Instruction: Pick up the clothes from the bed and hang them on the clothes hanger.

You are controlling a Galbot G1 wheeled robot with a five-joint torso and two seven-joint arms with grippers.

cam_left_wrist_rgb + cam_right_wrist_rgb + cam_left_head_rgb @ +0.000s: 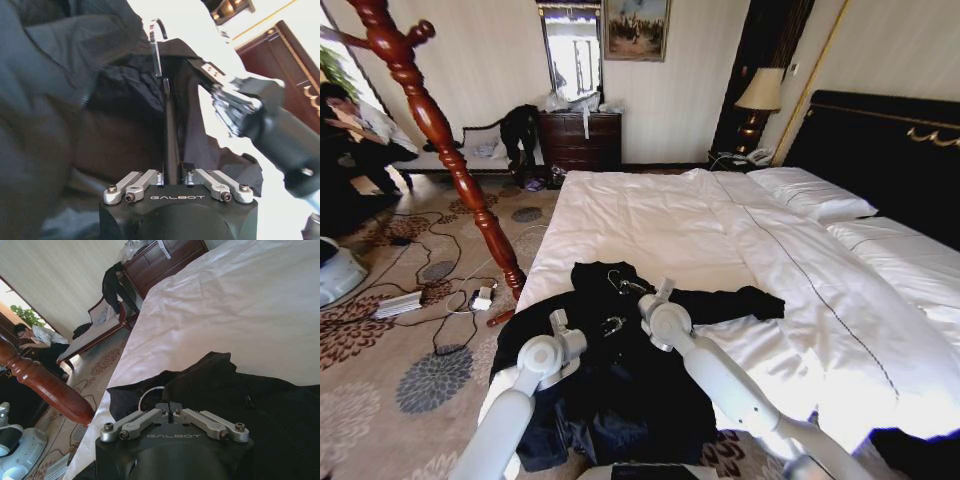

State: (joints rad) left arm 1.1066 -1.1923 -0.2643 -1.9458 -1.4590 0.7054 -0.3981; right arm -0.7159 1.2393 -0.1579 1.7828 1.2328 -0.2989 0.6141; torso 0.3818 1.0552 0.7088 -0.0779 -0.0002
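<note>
The clothes [620,390], a black coat, lie spread flat on the near left corner of the bed [650,215]. Both grippers hover just over the coat. My left gripper [612,325] points toward the headboard side. Its fingers [168,125] are closed on a thin dark rod with a metal hook at its end, over the dark cloth [60,100]. My right gripper [620,283] is near the coat's collar, and its linkage is folded shut against the black cloth [240,400]. The red-brown clothes hanger [450,150] leans beside the bed's left edge, and its post [45,390] is close by.
Cables, a power strip [398,304] and small items lie on the patterned carpet by the stand's foot. A dark dresser [580,140] and a bench stand at the far wall. The black headboard [890,150] and the pillows are to the right.
</note>
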